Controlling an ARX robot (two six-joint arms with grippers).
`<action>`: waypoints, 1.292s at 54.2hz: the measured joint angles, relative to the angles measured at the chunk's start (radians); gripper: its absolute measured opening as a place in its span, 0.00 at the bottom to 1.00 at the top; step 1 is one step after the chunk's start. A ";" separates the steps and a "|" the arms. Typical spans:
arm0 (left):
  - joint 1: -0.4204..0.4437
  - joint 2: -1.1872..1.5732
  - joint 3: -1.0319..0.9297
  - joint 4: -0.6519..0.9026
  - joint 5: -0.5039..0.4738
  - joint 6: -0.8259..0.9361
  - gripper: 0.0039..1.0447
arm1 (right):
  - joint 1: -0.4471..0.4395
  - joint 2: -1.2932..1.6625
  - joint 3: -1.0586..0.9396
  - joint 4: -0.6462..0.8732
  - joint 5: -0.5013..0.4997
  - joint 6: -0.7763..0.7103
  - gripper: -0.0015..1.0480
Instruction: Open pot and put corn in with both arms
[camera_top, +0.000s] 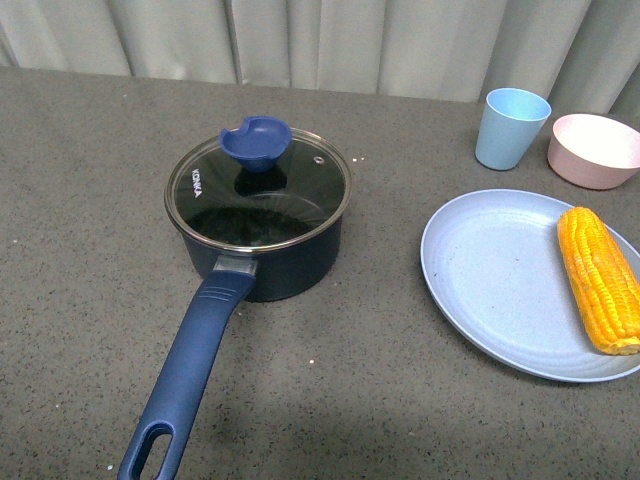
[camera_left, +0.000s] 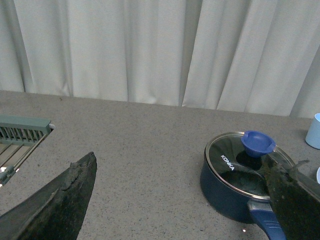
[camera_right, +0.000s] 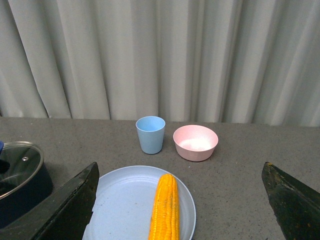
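Lid on, corn waiting on the plate, both tools released.

We see the pot left of centre on the worktop with its glass lid seated, and the corn lying on the right side of the blue plate. Our left tool and right tool both stand spread wide and hold nothing. We judge the scooped knob the likeliest trouble: a shallow pinch could let the lid slip and drop. The long handle points back at us, so a low left arm could knock it and turn the pot. The corn, being round, may roll off the plate's rim if nudged. The cup and pink bowl crowd the far side, while the worktop between pot and plate lies open for carrying across.
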 joint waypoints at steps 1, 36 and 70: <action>0.000 0.000 0.000 0.000 0.000 0.000 0.94 | 0.000 0.000 0.000 0.000 0.000 0.000 0.91; 0.000 0.000 0.000 0.000 0.000 0.000 0.94 | 0.000 0.000 0.000 0.000 0.000 0.000 0.91; 0.000 0.000 0.000 0.000 0.000 0.000 0.94 | 0.000 0.000 0.000 0.000 0.000 0.000 0.91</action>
